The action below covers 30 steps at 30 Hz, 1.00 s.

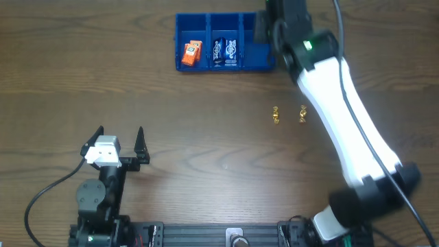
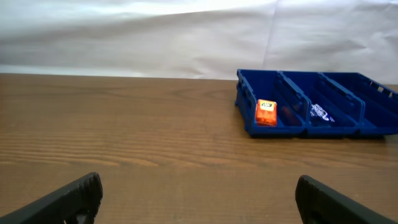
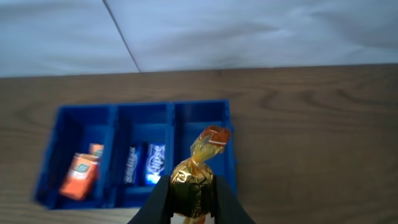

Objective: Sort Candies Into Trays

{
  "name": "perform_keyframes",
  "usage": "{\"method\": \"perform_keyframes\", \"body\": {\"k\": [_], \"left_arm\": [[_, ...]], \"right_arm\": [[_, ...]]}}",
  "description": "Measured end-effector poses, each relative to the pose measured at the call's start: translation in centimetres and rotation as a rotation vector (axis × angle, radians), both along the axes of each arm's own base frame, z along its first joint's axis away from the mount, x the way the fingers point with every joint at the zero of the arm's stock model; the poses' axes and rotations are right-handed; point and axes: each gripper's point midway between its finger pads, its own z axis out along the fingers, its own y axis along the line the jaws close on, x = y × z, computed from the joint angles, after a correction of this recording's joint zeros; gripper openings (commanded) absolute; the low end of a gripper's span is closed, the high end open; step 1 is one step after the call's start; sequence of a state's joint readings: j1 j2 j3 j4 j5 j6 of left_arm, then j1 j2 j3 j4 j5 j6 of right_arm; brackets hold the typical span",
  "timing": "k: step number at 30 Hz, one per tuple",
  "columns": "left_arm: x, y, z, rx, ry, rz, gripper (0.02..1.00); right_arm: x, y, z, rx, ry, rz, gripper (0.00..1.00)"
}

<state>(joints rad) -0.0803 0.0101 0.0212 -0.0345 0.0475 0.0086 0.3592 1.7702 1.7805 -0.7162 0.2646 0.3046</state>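
Pinching a gold candy [image 3: 194,177], the right gripper [image 3: 193,200] hangs near the tray [image 3: 143,107].

Brown wood-grain desk [image 1: 206,178] across the whole top view. A creased white backdrop [image 2: 124,37] spans the upper part of both wrist views, behind the desk's far edge.

The left arm [image 1: 104,180] sits folded near its base, jaws spread wide apart. The right arm [image 1: 343,106] stretches far forward, its jaws clamped on a gold-wrapped candy [image 3: 194,179].
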Motion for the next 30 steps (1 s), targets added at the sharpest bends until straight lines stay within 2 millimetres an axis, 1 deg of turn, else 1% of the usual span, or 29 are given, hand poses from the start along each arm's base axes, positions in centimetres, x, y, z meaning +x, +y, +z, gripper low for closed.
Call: {"method": "perform_keyframes", "body": {"k": [2,4,7,8,9,11,16,18,19,20,23,25,30], "left_arm": [[0.0,0.0,0.0,0.0,0.0,0.0,0.998],[0.0,0.0,0.0,0.0,0.0,0.0,0.996],[0.0,0.0,0.0,0.0,0.0,0.0,0.998],[0.0,0.0,0.0,0.0,0.0,0.0,0.998],[0.0,0.0,0.0,0.0,0.0,0.0,0.998],[0.0,0.0,0.0,0.0,0.0,0.0,0.996],[0.0,0.0,0.0,0.0,0.0,0.0,0.998],[0.0,0.0,0.0,0.0,0.0,0.0,0.998],[0.0,0.0,0.0,0.0,0.0,0.0,0.998],[0.0,0.0,0.0,0.0,0.0,0.0,0.998],[0.0,0.0,0.0,0.0,0.0,0.0,0.998],[0.0,0.0,0.0,0.0,0.0,0.0,0.998],[0.0,0.0,0.0,0.0,0.0,0.0,0.998]], "right_arm": [[2.4,0.4,-2.5,-0.035,0.039,0.008,0.036],[4.1,0.8,-6.3,-0.06,0.102,0.018,0.036],[5.0,0.5,-11.7,-0.076,0.205,0.028,0.036],[5.2,0.3,-13.3,-0.074,0.236,0.03,0.036],[5.4,0.1,-14.3,-0.072,0.256,0.031,0.036],[5.5,-0.4,-15.3,-0.068,0.276,0.026,0.036],[5.8,-0.4,-15.1,-0.053,0.267,0.029,0.036],[5.8,-0.3,-15.1,-0.05,0.267,0.033,0.145],[5.9,-0.3,-15.1,-0.046,0.267,0.036,0.345],[5.8,-0.2,-15.1,-0.043,0.267,0.038,0.702],[5.9,0.1,-15.0,-0.031,0.264,0.05,0.915],[5.9,0.2,-15.0,-0.026,0.264,0.054,0.95],[5.9,0.4,-15.0,-0.024,0.265,0.065,0.967]]}}
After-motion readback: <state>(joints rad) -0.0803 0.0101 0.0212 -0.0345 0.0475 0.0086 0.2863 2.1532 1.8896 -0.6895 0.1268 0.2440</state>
